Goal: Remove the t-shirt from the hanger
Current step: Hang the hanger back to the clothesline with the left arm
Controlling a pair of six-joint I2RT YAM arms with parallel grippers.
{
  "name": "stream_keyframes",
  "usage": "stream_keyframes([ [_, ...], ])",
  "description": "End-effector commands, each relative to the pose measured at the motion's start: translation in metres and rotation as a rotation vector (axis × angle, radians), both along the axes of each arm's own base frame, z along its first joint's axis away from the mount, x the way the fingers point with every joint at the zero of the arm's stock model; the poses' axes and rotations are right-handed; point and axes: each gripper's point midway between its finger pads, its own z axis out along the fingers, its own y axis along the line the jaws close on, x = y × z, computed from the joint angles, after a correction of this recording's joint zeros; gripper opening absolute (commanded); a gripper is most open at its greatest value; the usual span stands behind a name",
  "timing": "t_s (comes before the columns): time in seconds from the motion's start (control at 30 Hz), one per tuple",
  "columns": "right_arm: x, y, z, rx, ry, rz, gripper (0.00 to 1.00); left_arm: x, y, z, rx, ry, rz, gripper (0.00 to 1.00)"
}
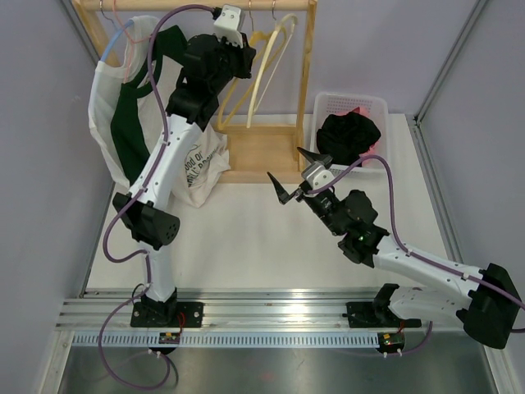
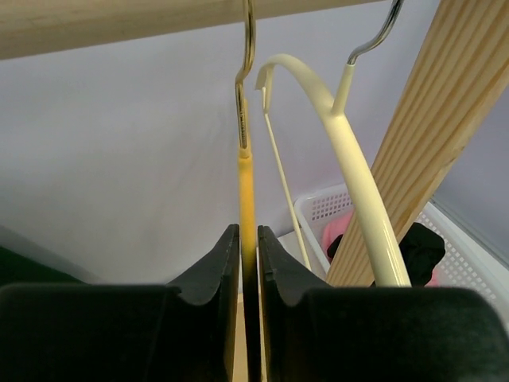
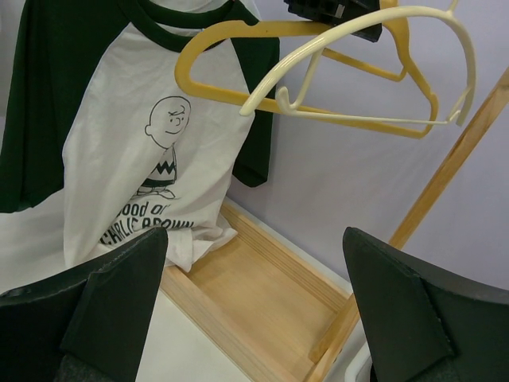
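The white t-shirt point(image 1: 111, 123) with dark green sleeves and a cartoon print hangs at the left end of the wooden rail point(image 1: 197, 5). A pale blue hanger arm point(image 1: 112, 48) shows at its shoulder. It also shows in the right wrist view point(image 3: 151, 151). My left gripper point(image 1: 243, 48) is raised at the rail and shut on the neck of a bare yellow hanger point(image 2: 247, 199), which is beside the shirt point(image 3: 318, 32). My right gripper point(image 1: 293, 174) is open and empty, high over the table, and faces the rack point(image 3: 254, 239).
A bare cream hanger point(image 2: 358, 183) hangs right of the yellow one, by the rack's wooden post point(image 2: 445, 127). The shirt's hem lies on the rack's wooden base point(image 1: 258, 152). A white basket point(image 1: 351, 100) holding black and pink clothes stands at the back right.
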Motion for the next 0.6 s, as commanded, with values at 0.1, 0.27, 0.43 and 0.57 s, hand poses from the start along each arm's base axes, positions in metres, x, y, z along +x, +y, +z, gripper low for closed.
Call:
stream_keyframes([
  [0.1,-0.004,-0.006,0.014,0.035,-0.024,0.007,1.0,-0.027,0.009,0.048,-0.026,-0.11,0.014,0.31],
  [0.27,-0.002,-0.005,0.013,0.035,-0.016,0.001,0.99,-0.044,0.027,0.061,-0.028,-0.121,0.066,0.56],
  [0.43,-0.004,-0.005,0.017,0.045,-0.017,0.012,1.0,-0.068,0.042,0.059,0.035,-0.121,0.074,0.68],
  [0.57,-0.005,-0.004,0.017,0.044,-0.012,0.018,0.99,-0.103,0.068,0.069,0.08,-0.154,0.104,0.77],
])
